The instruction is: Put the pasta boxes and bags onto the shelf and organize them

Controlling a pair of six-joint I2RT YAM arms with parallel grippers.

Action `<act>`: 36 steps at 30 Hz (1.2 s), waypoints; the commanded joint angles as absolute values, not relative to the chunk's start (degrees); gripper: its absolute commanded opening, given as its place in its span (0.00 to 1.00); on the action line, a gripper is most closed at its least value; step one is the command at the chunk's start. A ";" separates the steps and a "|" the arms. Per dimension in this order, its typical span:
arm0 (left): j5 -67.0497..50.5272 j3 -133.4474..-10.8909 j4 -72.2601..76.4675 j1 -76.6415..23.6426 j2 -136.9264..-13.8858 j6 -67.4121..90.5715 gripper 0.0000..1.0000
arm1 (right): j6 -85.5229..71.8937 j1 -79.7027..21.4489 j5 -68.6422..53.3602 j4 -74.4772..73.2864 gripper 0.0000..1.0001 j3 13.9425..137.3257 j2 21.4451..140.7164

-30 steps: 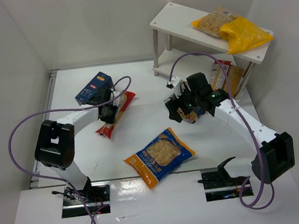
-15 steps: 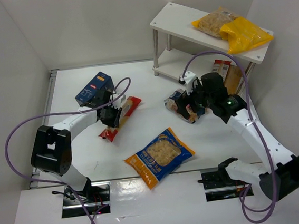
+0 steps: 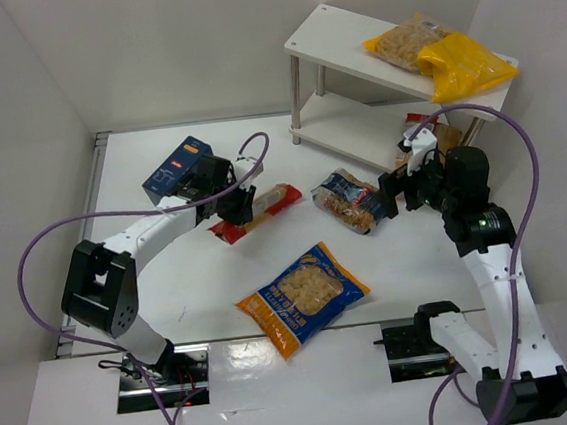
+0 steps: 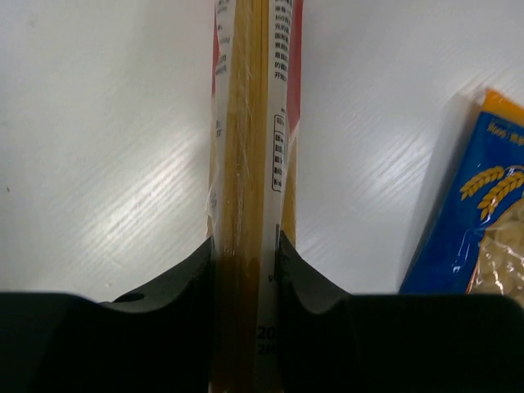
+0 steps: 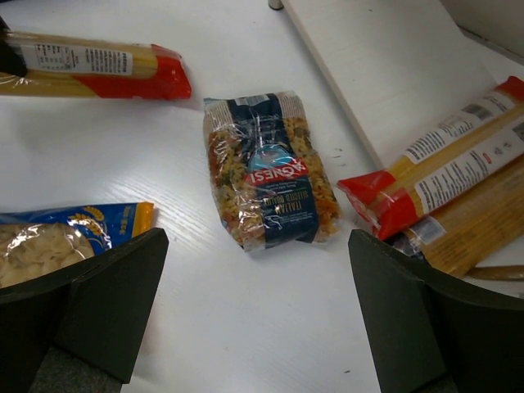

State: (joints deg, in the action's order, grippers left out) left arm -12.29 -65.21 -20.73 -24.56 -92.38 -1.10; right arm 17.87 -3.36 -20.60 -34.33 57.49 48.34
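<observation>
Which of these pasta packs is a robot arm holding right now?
The long spaghetti bag near the dark blue box: the left arm's fingers pinch it. The spaghetti packs by the shelf lie free.

White links, black joints, purple cables (image 3: 20,273) on left arm (image 3: 140,229) and right arm (image 3: 498,274); left gripper (image 4: 246,241), right gripper (image 5: 255,237) matte black.

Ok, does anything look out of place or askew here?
Nothing spilled or torn. Two yellow pasta bags crowd the right end of the top board of the white two-tier shelf, one overlapping the other. A long red-and-clear spaghetti pack and a brown one lie side by side by its lower board's end.
</observation>
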 commanded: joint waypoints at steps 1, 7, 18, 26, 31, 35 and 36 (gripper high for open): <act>-15.38 -69.26 -9.50 -25.66 -90.00 1.32 0.00 | 17.75 0.69 -26.09 -35.42 1.00 57.83 46.06; -15.91 -71.80 -6.68 -25.66 -90.53 1.85 0.00 | 17.75 8.85 -30.66 -36.56 1.00 57.83 43.34; -16.97 -71.11 -3.78 -26.19 -86.84 1.85 0.00 | 17.75 14.24 -31.90 -36.56 1.00 55.55 41.48; -14.15 -63.03 -5.45 -25.66 -88.24 -5.27 0.79 | 17.75 14.24 -31.90 -36.56 1.00 55.55 42.19; -13.10 -58.36 -3.60 -25.14 -90.78 -6.25 1.00 | 17.75 14.24 -31.90 -36.56 1.00 55.02 42.19; -12.48 -60.02 -3.60 -25.14 -94.12 -5.27 1.00 | 17.75 14.24 -31.90 -36.56 1.00 55.02 42.19; -11.96 -60.03 -3.60 -25.14 -95.35 -5.27 1.00 | 17.75 14.24 -31.90 -36.56 1.00 55.02 42.19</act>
